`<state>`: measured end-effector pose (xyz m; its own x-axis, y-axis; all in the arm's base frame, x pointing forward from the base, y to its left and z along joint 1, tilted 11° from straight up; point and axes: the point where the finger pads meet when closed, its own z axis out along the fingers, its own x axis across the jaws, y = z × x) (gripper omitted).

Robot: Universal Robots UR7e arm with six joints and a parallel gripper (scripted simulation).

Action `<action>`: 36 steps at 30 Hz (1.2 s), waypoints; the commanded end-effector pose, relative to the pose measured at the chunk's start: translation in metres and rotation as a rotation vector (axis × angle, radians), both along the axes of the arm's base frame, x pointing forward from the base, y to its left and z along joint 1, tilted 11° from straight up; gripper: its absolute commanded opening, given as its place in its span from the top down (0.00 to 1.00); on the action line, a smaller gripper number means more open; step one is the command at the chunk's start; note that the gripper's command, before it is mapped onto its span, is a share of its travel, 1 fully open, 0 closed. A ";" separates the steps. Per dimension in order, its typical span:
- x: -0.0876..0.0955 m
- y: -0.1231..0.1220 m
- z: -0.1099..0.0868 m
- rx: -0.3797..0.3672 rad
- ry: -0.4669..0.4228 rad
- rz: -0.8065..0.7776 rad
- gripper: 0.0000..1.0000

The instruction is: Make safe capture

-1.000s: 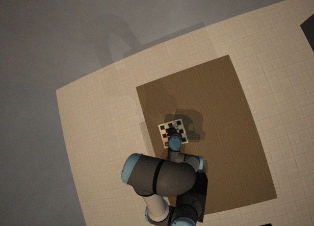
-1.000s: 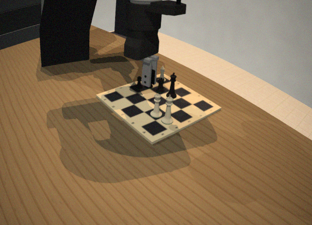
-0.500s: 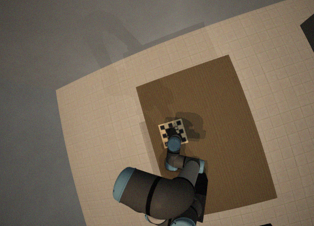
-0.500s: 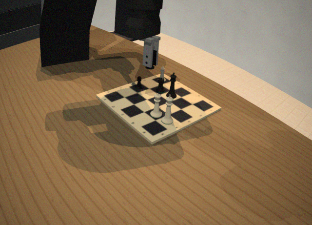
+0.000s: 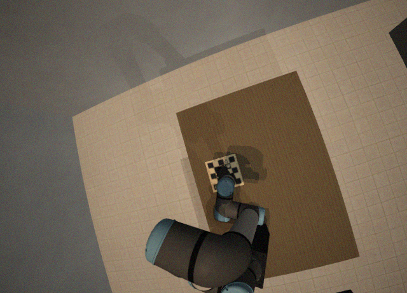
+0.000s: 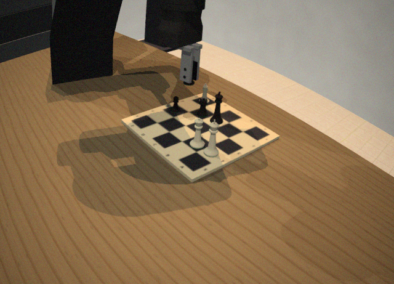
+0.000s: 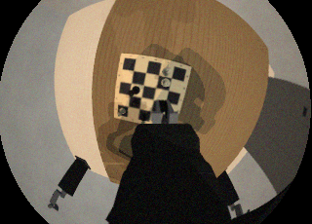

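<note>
Wooden table [image 6: 286, 210] holds chessboard [image 6: 254, 145]; raised fingers [image 6: 189, 81] pinch something unidentifiable

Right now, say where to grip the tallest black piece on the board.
Take the tallest black piece by its narrow stem under the head, coming straight down from above. It stands upright, with a shorter black piece close beside it, so a sideways approach looks crowded. The gripper holds a dark piece.

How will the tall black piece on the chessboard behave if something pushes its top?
The tall black piece probably tips easily: it is slender over a small base. Falling, it could strike the shorter black piece close beside it.
</note>
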<state>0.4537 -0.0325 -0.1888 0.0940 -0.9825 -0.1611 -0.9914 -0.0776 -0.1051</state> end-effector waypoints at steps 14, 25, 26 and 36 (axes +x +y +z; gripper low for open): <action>0.132 0.047 0.014 0.014 0.028 -0.169 1.00; 0.146 0.056 0.018 0.016 0.031 -0.189 1.00; 0.146 0.056 0.018 0.016 0.031 -0.189 1.00; 0.147 0.056 0.018 0.016 0.029 -0.190 1.00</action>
